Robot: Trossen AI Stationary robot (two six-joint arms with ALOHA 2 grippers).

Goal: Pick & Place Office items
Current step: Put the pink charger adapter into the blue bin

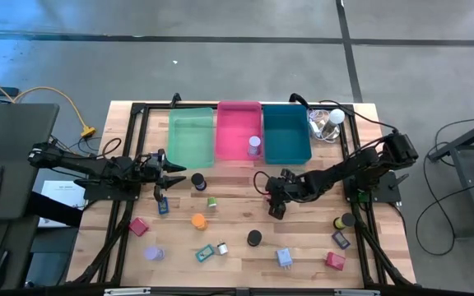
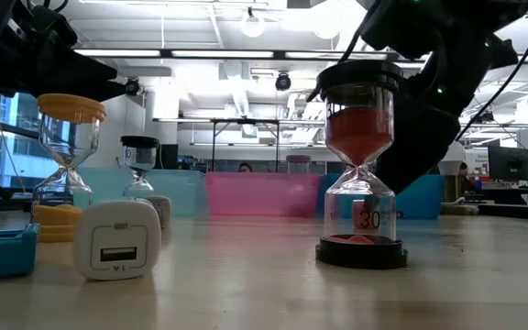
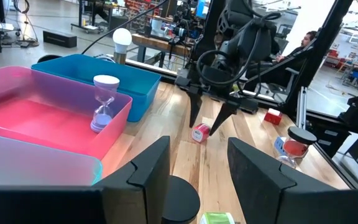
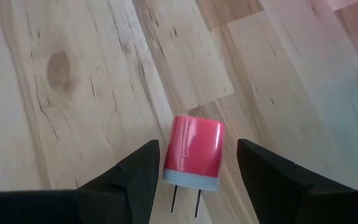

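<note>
From above, we see the right gripper reaching to desk centre, the left gripper at nine o'clock by the green tray. At desk level, a black-capped hourglass stands up front. Left wrist: jaws released, a purple hourglass in the pink tray. Right wrist: fingers spread, empty, straddling a red plug lying on the desk.

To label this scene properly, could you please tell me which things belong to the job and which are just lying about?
Job: red charger, black-capped hourglass, orange hourglass, purple hourglass in the pink tray.
Lying about: white bulb in clear plastic, yellow plug, papers.
</note>
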